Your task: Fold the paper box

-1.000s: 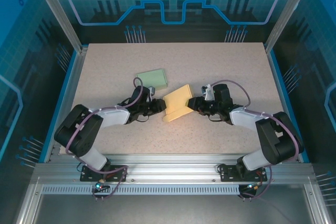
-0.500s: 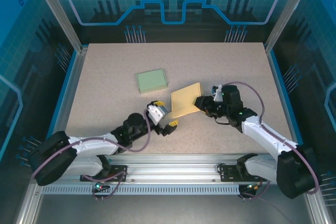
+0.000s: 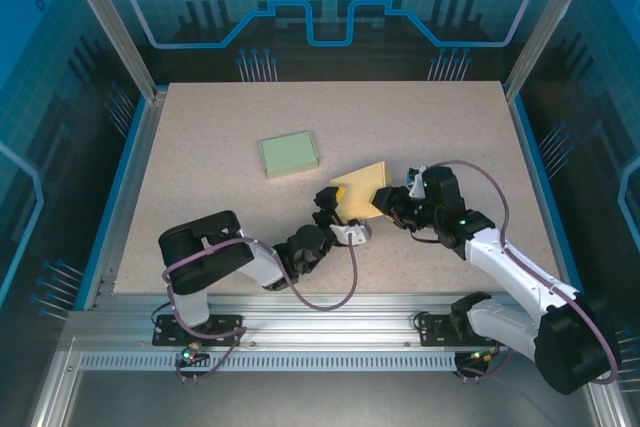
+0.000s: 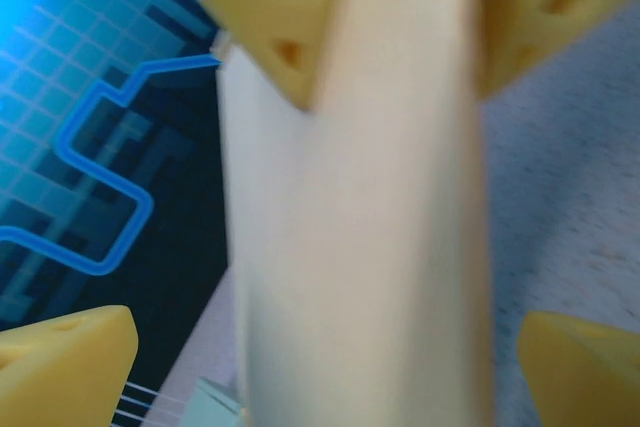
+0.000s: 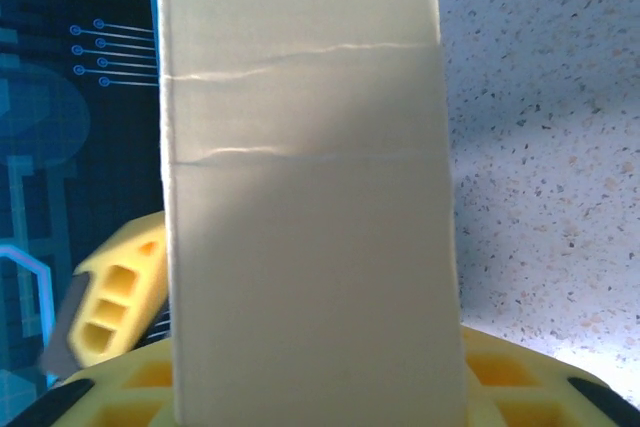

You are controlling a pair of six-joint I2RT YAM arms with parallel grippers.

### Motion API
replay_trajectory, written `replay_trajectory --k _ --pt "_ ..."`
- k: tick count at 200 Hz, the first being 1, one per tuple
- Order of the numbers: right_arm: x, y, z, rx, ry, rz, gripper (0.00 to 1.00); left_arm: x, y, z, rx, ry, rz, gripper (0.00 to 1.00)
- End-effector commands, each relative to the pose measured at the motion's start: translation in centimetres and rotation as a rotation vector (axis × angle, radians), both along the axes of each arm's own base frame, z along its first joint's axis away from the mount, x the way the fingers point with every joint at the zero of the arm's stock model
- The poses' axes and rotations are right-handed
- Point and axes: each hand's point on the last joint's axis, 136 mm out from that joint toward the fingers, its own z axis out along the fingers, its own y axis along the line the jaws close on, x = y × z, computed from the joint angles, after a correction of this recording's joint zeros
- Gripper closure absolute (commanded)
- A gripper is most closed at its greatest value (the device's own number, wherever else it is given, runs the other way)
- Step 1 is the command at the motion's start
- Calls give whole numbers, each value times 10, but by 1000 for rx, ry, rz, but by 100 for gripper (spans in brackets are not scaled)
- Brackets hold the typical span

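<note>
Paper box (image 3: 362, 187) sits just right of table (image 3: 220, 127) centre, at 4 o'clock from the flat green box (image 3: 290, 154) and apart from it. Right gripper (image 3: 386, 204) is clamped on the paper box's 3 o'clock edge and seems to hold it tilted up. Left gripper (image 3: 338, 215) is at the box's 7 o'clock corner, jaws spread wide, gripping nothing. In the left wrist view its fingers (image 4: 65, 362) stand either side of the panel, clear of it. Key relation: box lies at 1 o'clock from the left gripper, with the panel's long axis running straight out between the jaws, 6 to 12. Left arm is free, so it likely makes the next fold or regrip
</note>
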Motion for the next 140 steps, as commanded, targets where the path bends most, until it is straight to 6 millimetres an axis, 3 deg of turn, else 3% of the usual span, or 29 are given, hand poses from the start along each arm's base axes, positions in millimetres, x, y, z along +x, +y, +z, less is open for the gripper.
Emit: replay_trajectory --k 1,53,102,140 --pt "-6 3 -2 1 21 8 60 11 4 35 -78 -89 84 1" --pt "-6 4 -2 3 22 7 58 22 6 33 -32 -114 161 6" --pt "-5 5 -4 -1 29 8 57 27 5 34 40 -154 187 27" --pt "-5 4 -6 -11 34 7 55 26 8 38 47 -163 196 49"
